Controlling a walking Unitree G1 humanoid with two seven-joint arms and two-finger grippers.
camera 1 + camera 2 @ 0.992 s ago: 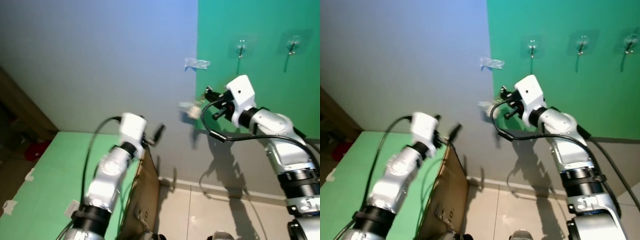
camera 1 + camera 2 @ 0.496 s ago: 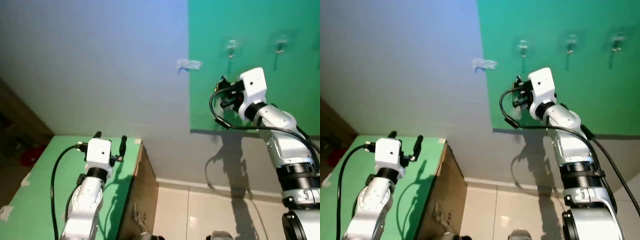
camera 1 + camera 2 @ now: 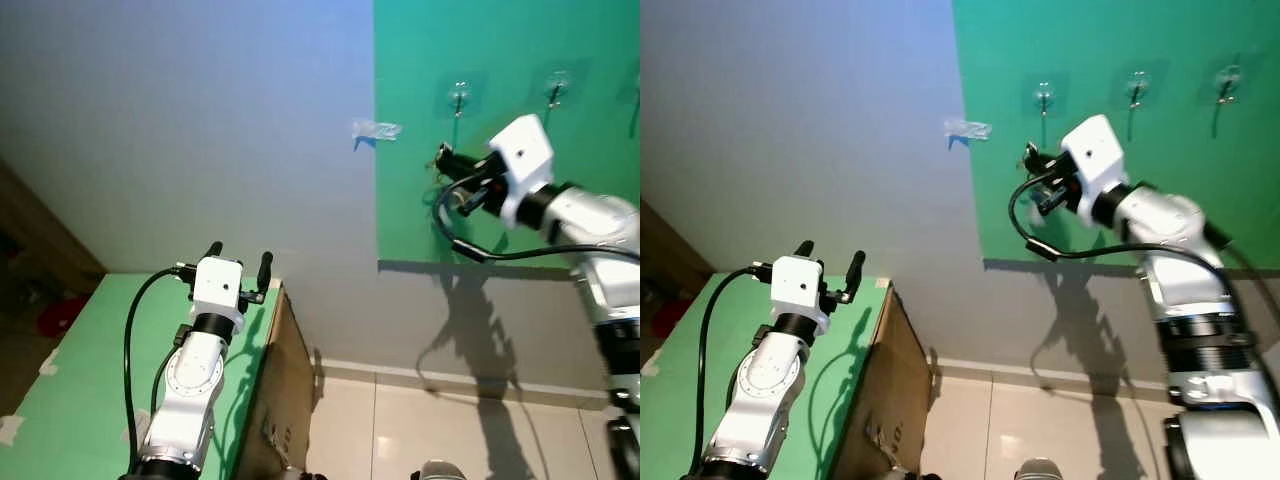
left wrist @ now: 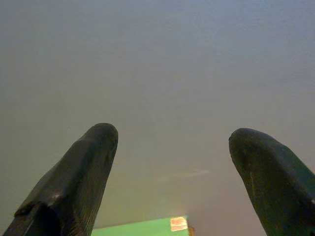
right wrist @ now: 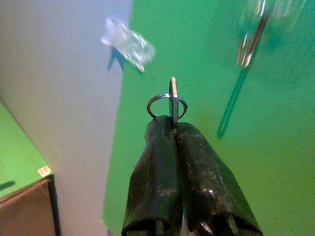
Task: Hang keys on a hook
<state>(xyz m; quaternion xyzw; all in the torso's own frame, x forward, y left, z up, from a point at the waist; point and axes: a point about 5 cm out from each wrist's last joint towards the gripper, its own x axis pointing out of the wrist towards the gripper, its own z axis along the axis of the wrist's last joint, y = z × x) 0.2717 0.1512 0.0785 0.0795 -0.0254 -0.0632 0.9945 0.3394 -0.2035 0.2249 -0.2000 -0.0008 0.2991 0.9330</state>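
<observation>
Right wrist view: right end effector point(image 5: 173, 129) clenched on key ring point(image 5: 168, 104) near hook point(image 5: 249, 46); left end effector point(image 4: 172, 162) released.

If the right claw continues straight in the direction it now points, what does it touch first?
Probably the green wall panel, left of the nearest hook. The right claw, shut on the key, points beside that hook, though depth is unclear.

This looks like an indoor room rigged up as a test corner: a plain grey-white wall point(image 3: 200, 120) carries a bright green sheet point(image 3: 500, 200) with 3 clear stick-on hooks point(image 3: 1043, 97) in a row. A scrap of clear tape point(image 3: 376, 130) clings beside the sheet's edge. Pale floor tiles point(image 3: 400, 420) meet a skirting board, and a green-topped counter point(image 3: 80, 380) with a brown side stands against the wall.
</observation>
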